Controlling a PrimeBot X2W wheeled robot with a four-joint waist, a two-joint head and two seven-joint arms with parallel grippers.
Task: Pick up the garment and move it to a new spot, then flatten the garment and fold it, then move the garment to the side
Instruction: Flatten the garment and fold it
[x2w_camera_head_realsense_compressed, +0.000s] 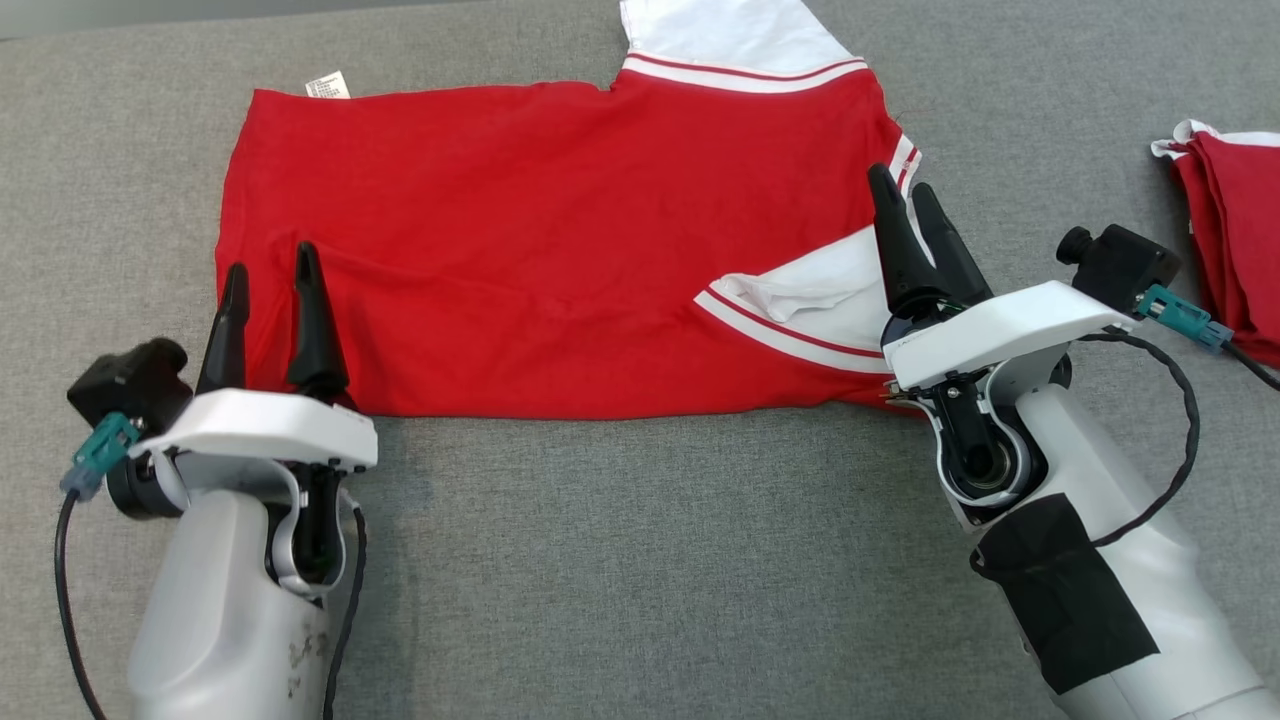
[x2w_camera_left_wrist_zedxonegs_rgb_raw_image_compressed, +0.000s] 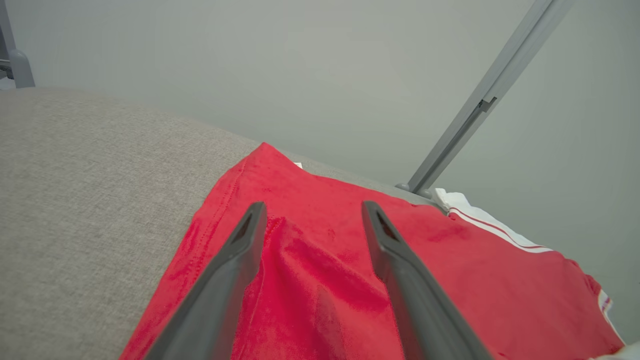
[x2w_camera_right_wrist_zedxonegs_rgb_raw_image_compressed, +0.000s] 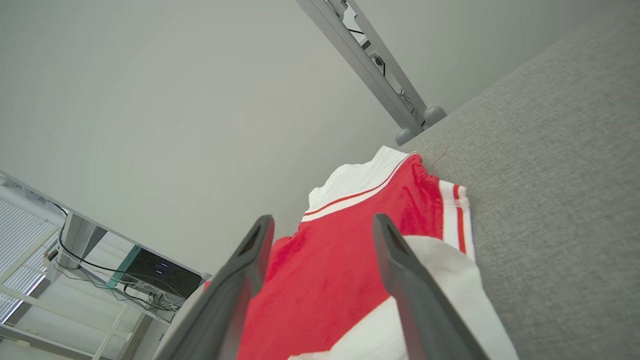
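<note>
The garment (x2w_camera_head_realsense_compressed: 540, 250) is a red shirt with white, red-striped sleeves, lying folded in a wide band across the grey table (x2w_camera_head_realsense_compressed: 620, 560). One white sleeve (x2w_camera_head_realsense_compressed: 830, 300) is folded onto its right part. My left gripper (x2w_camera_head_realsense_compressed: 270, 268) stands open over the garment's front left corner (x2w_camera_left_wrist_zedxonegs_rgb_raw_image_compressed: 310, 280), nothing between its fingers (x2w_camera_left_wrist_zedxonegs_rgb_raw_image_compressed: 230, 280). At the garment's right end my right gripper (x2w_camera_head_realsense_compressed: 905, 190) is open too, above the sleeve (x2w_camera_right_wrist_zedxonegs_rgb_raw_image_compressed: 440, 280) and red cloth (x2w_camera_right_wrist_zedxonegs_rgb_raw_image_compressed: 325, 280). A small ridge of cloth runs right from the left gripper.
A second pile of red and white cloth (x2w_camera_head_realsense_compressed: 1235, 210) lies at the table's right edge. A white label (x2w_camera_head_realsense_compressed: 328, 86) sticks out at the garment's far left corner. Bare grey table lies in front of the garment. A grey frame post (x2w_camera_left_wrist_zedxonegs_rgb_raw_image_compressed: 480, 105) rises behind the table.
</note>
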